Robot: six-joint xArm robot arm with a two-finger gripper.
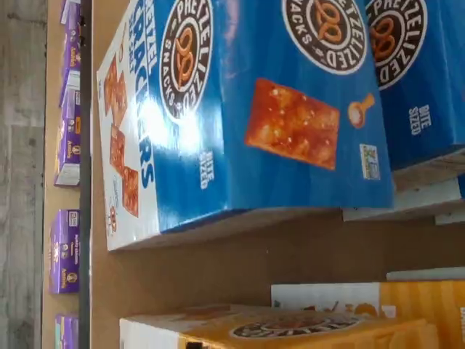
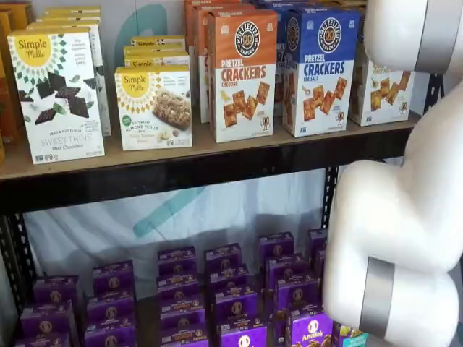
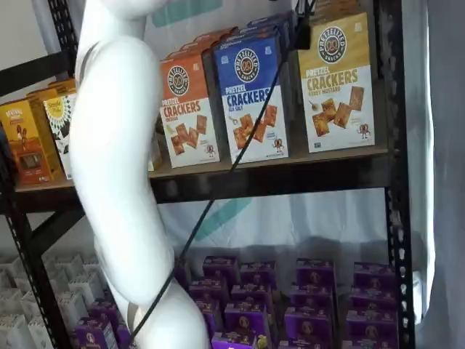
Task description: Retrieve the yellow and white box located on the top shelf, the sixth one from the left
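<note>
One white arm rises before the top shelf; gripper in view, its state untellable.

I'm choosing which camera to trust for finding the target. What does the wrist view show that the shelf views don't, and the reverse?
Only the wrist view gives a close, sideways look at the blue pretzel cracker box, with the yellow and white box just entering frame. Only the shelf views show the yellow and white box whole, upright on the top shelf, plus the orange cheddar box and the white arm. All share the blue box and purple boxes below. The gripper shows only in one shelf view.
</note>
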